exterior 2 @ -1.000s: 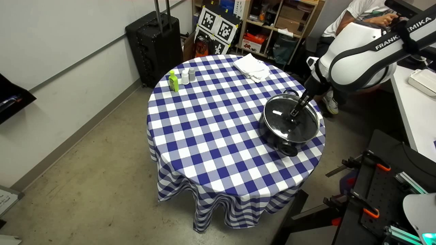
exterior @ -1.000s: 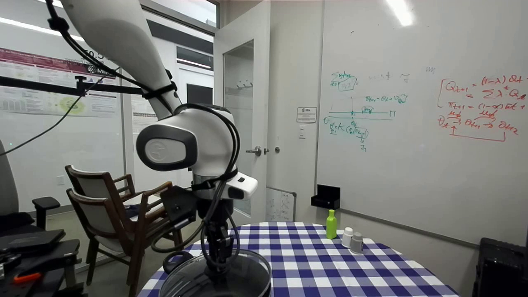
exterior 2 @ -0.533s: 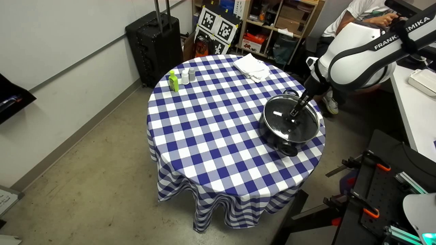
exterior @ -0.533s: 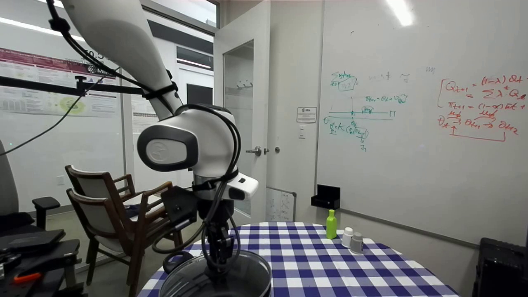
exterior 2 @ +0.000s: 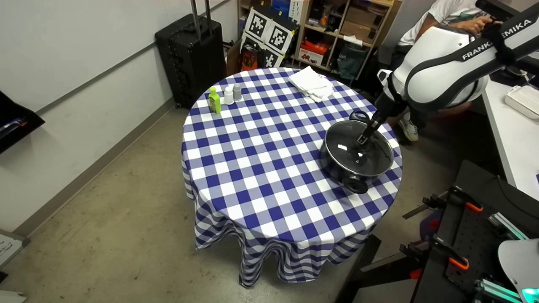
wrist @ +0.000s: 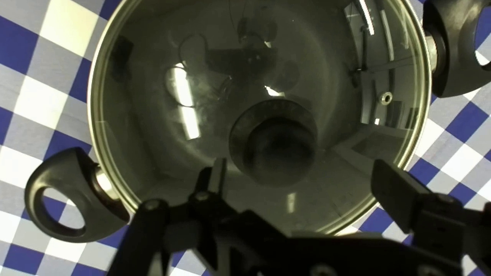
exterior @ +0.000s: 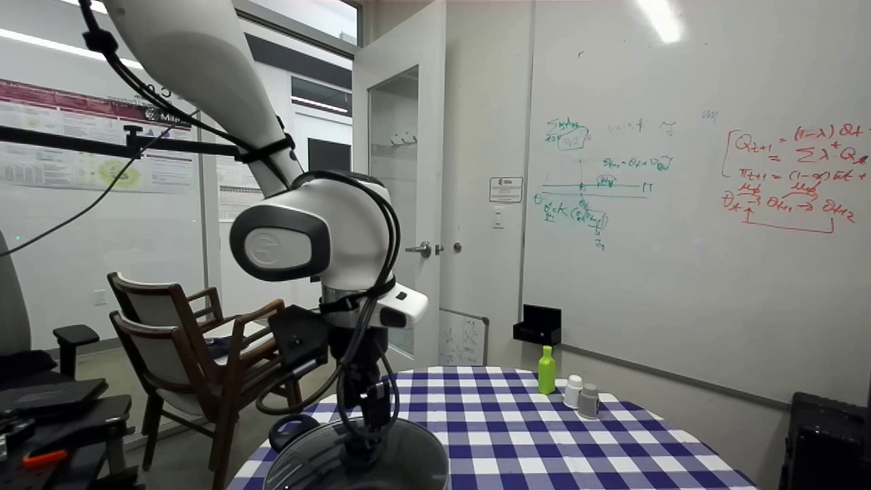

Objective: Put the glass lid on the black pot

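Observation:
The glass lid (exterior 2: 346, 153) lies across the top of the black pot (exterior 2: 334, 169), its metal edge following the pot's round rim. Seen from above in the wrist view, the lid (wrist: 307, 57) has a dark round knob (wrist: 282, 149) at its middle. Both pot handles (wrist: 73, 199) stick out past the lid's edge. My gripper (wrist: 299, 168) is open, its fingers (wrist: 395, 188) wide apart with the knob between and just ahead of them, and a gap on each side. An exterior view has the gripper (exterior 2: 363, 139) pointing down at the lid's centre.
A green bottle (exterior 2: 214, 101), a white shaker (exterior 2: 228, 95) and a grey shaker (exterior 2: 237, 92) stand near the table's far side from the pot. A folded white cloth (exterior 2: 311, 83) lies on the checked tablecloth (exterior 2: 269, 168). Wooden chairs (exterior: 197, 361) stand beyond the table.
My gripper has opened and let go of the lid's knob. The lid has dropped slightly onto the pot, showing more of the far handle. The arm has shifted only a little.

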